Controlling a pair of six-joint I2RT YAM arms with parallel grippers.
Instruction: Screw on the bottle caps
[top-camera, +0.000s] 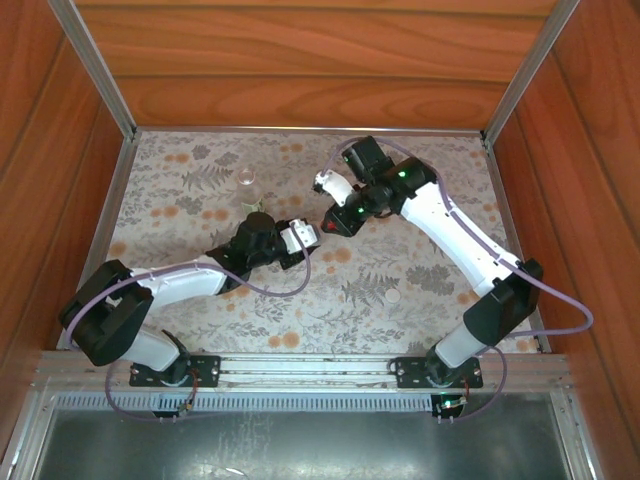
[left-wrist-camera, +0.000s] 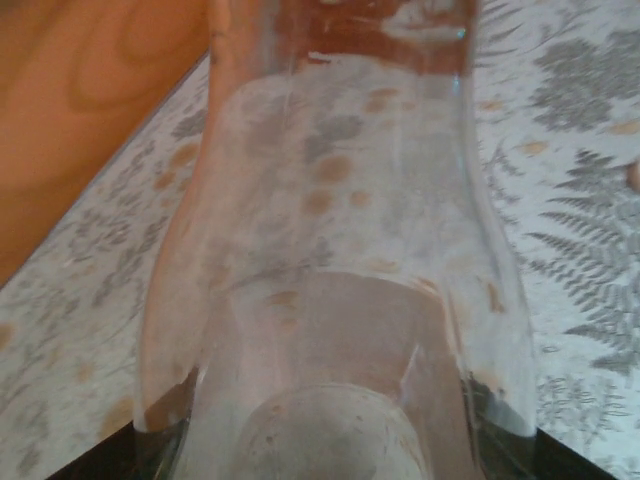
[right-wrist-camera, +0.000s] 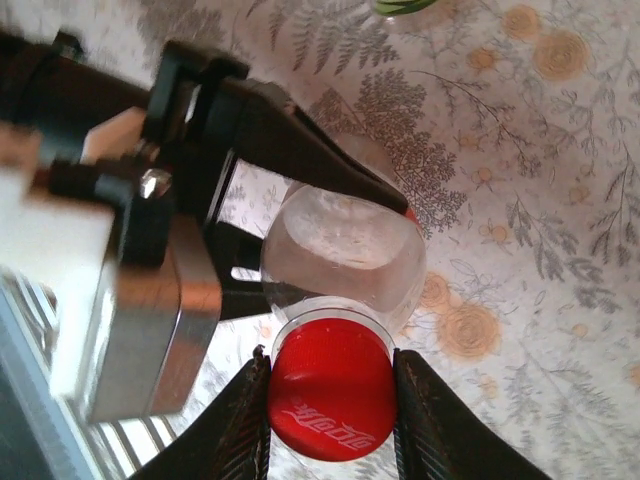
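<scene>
The left claw (top-camera: 296, 238) clamps a clear bottle (left-wrist-camera: 330, 250) above the table (top-camera: 440, 180); the right claw (right-wrist-camera: 332, 425) pinches the red cap (right-wrist-camera: 330, 385) at its mouth. A second bottle (top-camera: 247, 183) stands just behind the left claw, the white cap (top-camera: 393, 296) well apart by the right arm (top-camera: 470, 240).

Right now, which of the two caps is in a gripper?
The red cap, pinched in the right gripper at the mouth of the held bottle. The white cap lies loose on the table.
</scene>
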